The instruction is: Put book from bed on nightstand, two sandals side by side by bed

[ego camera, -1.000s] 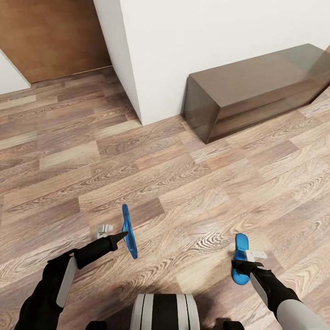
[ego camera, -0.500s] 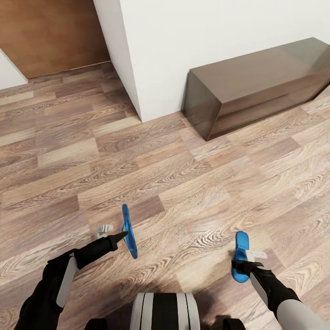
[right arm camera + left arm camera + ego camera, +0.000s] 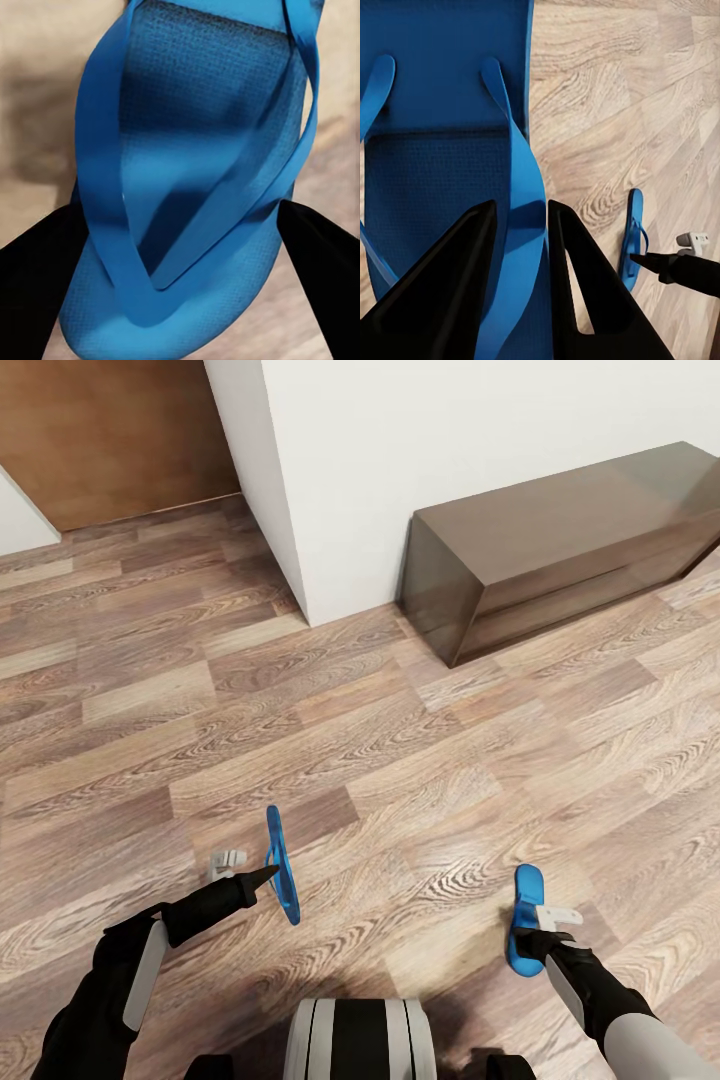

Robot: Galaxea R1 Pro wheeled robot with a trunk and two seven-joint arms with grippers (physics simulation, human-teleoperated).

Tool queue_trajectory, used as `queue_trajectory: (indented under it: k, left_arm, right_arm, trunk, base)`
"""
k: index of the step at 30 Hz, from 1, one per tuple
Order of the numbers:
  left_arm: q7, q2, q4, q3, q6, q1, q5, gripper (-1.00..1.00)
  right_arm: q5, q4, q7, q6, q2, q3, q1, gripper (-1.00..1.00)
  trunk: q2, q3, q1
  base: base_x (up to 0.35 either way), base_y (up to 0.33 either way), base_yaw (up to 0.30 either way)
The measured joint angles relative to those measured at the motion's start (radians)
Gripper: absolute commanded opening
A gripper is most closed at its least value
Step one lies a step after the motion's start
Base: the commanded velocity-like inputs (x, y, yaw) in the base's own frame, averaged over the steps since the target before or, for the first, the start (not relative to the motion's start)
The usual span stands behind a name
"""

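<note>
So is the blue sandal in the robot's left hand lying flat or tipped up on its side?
Tipped up. The sandal shows edge-on above the wood floor, its strap pinched in the left gripper.

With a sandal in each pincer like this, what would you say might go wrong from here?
1. The left pincer pinches only a thin strap of the left sandal, which hangs on edge; it may swing or slip out while driving.
2. The right sandal sits between the right pincer's wide-set fingers; a loose hold might drop it.
3. The wall corner and long cabinet lie ahead; turning carelessly could knock a sandal against them.
</note>
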Motion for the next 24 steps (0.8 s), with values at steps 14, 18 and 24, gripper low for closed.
queue_trajectory:
  k: [14,18,24]
  left_arm:
    - [-0.001,0.0,0.0,0.0,0.0,0.0,0.0,-1.0]
    - [-0.001,0.0,0.0,-0.001,0.001,0.0,0.002,-1.0]
    - [-0.001,0.0,0.0,-0.002,0.001,0.0,0.002,-1.0]
  right_arm:
    - [-0.001,0.0,0.0,0.0,0.0,0.001,0.0,-1.0]
    - [0.0,0.0,0.0,0.0,0.0,0.0,0.0,-1.0]
    - [-0.005,0.0,0.001,0.0,0.0,0.001,0.0,-1.0]
  trunk:
    - [0.0,0.0,0.0]
    - [0.001,0.015,-0.002]
    - [0.002,0.039,-0.005]
  base:
    - [0.0,0.0,0.0]
    - [0.0,0.0,0.0]
    - [0.0,0.0,0.0]
